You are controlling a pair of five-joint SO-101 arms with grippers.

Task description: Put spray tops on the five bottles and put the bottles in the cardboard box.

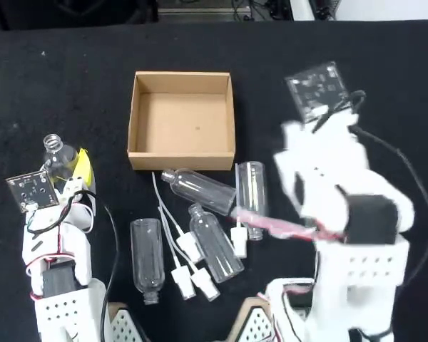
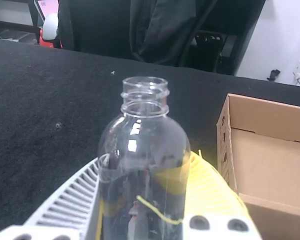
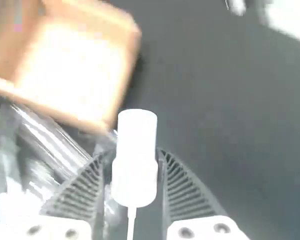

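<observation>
My left gripper is shut on a clear, uncapped bottle and holds it upright between a white finger and a yellow finger. In the high view this bottle stands left of the cardboard box. My right gripper is shut on a white spray top, whose thin tube hangs down. The right arm is to the right of the box. Several clear bottles lie in front of the box, one of them nearest to it. Several white spray tops with tubes lie among them.
The box is open at the top, with nothing inside. Black cloth covers the table. A cable runs beside the left arm. Bare cloth lies left of the box and behind it.
</observation>
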